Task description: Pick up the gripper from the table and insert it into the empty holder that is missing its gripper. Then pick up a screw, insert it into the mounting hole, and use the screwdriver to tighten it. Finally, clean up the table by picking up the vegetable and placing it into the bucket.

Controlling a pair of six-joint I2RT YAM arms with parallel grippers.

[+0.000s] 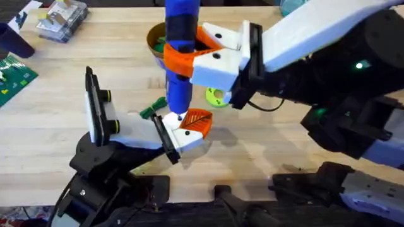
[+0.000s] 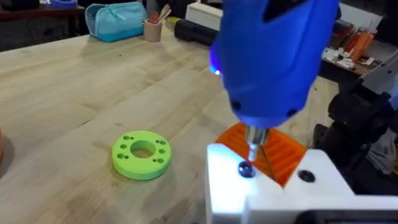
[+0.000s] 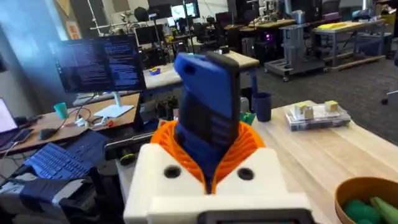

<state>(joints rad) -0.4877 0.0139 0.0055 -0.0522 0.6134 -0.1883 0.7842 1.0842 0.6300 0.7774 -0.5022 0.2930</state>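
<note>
- Orange gripper (image 1: 197, 121): seated in holder (image 1: 184, 140), done.
- Screw (image 2: 245, 169): in hole, driver tip on it; tightening underway, I'd say.
- Screwdriver (image 1: 180, 57): clamped betw. right gripper (image 1: 189, 53) fingers.
- Left gripper: fingers closed.
- Vegetable (image 1: 151, 110): on table beside holder, w/ bucket (image 1: 153, 39) beyond; cleanup left.

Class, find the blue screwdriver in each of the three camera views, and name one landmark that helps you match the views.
Overhead: the screwdriver stands upright at top centre, held in the right gripper, tip down on the holder.
Left wrist: it fills the upper right, its metal tip meeting the holder.
Right wrist: its blue-and-black body rises at centre.
Shared landmark: the white holder, in the overhead and left wrist views.
</note>
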